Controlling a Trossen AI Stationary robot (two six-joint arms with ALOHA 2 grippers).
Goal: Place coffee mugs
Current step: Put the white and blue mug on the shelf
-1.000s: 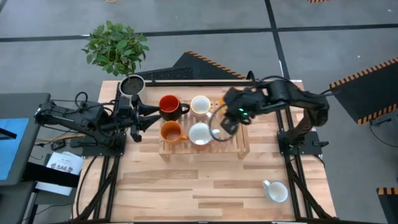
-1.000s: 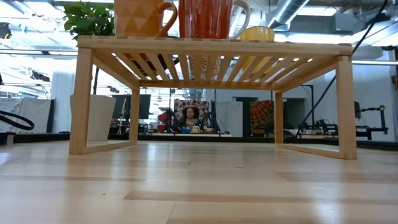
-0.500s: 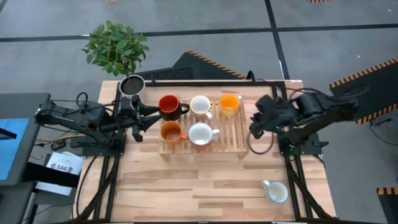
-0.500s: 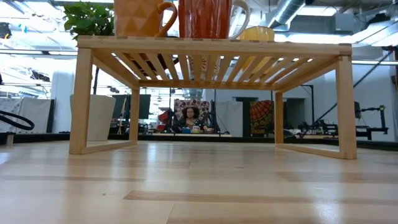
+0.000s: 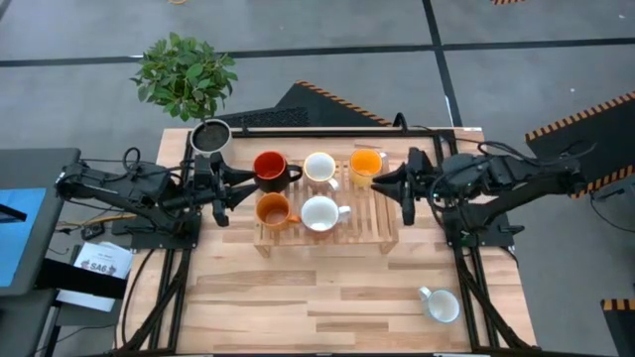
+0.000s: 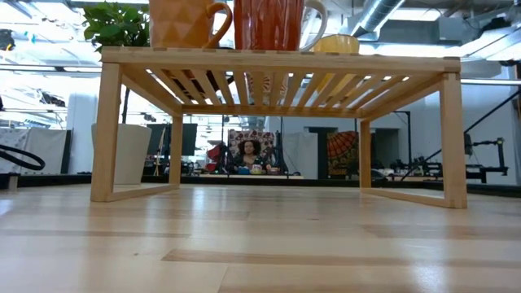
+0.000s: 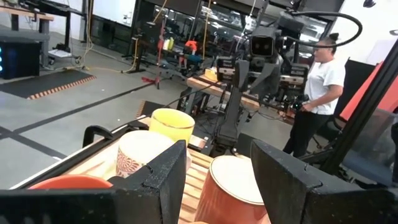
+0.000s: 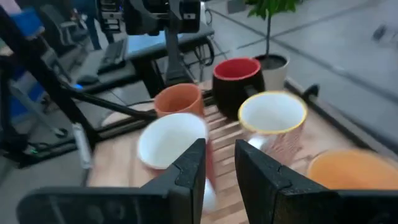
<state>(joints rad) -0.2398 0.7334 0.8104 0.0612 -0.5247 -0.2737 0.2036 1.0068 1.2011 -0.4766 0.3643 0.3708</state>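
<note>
Five mugs stand on the slatted wooden rack: red with a black handle, white and yellow-orange in the far row, darker orange and white in the near row. A sixth white mug stands on the table near its near right corner. My left gripper hovers open just left of the rack. My right gripper hovers open at the rack's right end and points at the mugs; its wrist view shows nothing between the fingers.
A plant in a pale pot stands at the table's far left corner. Bare tabletop lies on the near side of the rack. A person stands in the room beyond.
My right gripper has drawn back from above the rack's far right part toward the table's right edge and turned level, facing the rack. The yellow-orange mug, covered by the arm before, now shows standing on the rack.
</note>
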